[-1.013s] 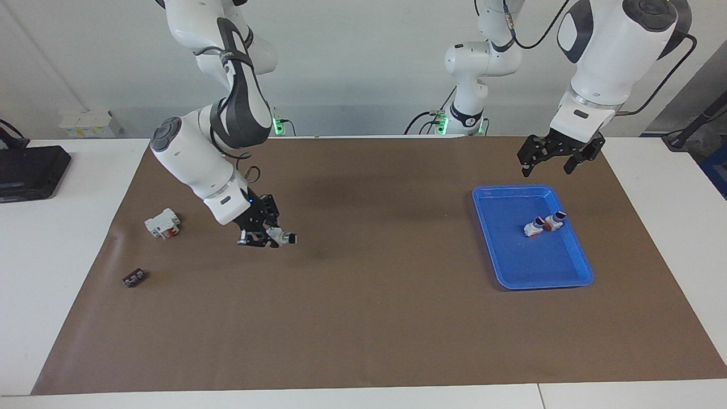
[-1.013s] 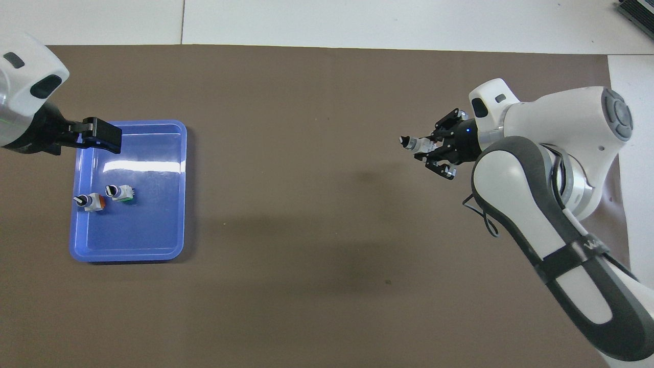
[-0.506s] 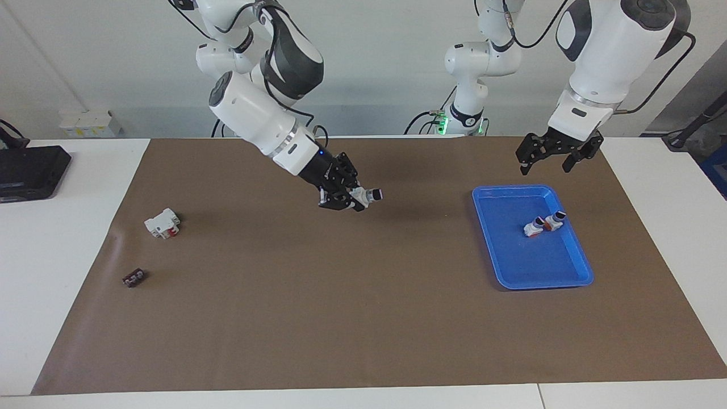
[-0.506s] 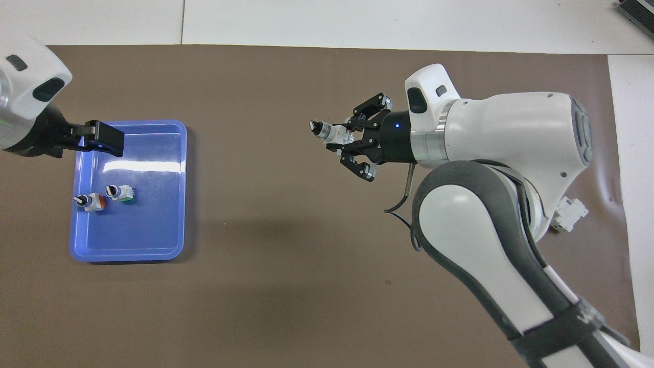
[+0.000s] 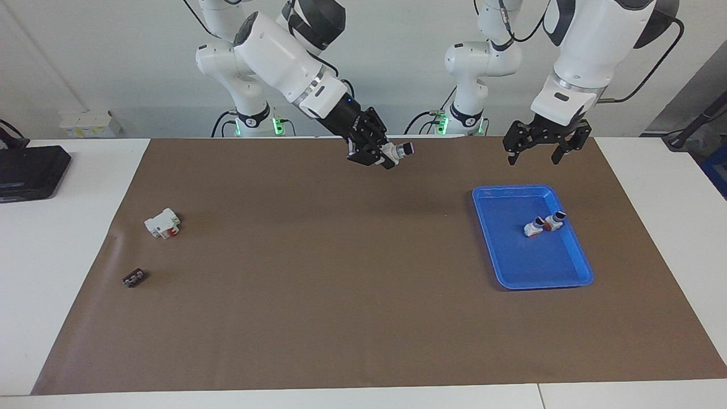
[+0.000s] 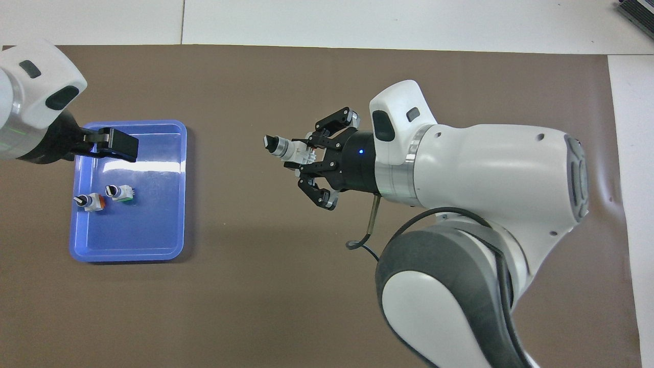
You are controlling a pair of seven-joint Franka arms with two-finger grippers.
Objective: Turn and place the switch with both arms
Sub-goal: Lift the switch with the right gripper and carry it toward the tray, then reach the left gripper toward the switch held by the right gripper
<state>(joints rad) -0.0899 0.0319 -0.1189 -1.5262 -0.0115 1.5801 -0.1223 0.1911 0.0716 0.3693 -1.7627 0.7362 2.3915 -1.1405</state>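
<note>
Right now my right claw [image 5: 381, 154] is clamped on the switch [image 5: 397, 151], white body pinched between the fingertips, black knob sticking out toward the left arm's end of the bench [image 5: 79, 238]. It's up in the air over the brown mat [image 5: 341, 295], above the middle of the mat front to back, about mid-bench. In the overhead view the same right claw [image 6: 306, 158] shows its outer links splayed to both sides and the switch [image 6: 282, 147] pointing knob-first toward the tray. My left claw [image 5: 538, 149] hangs with fingers spread wide and nothing in it, over the blue tray [image 5: 579, 267]; from overhead the left claw [image 6: 110, 145] overlaps the tray [image 6: 127, 253] rim farthest from the robots, but the facing view shows it well above, not touching. Two more small selector switches [image 5: 544, 224] lie side by side in the tray, touching or nearly so, one with an orange-red base, the other looks green-based from overhead. Toward the right arm's end of the bench a white block with a red part [image 5: 162, 222] sits on the mat, and a tiny dark brown piece [image 5: 134, 278] lies farther from the robots than that block, well apart from it. A black box [image 5: 28, 170] sits off the mat on the white bench top at that same end.
</note>
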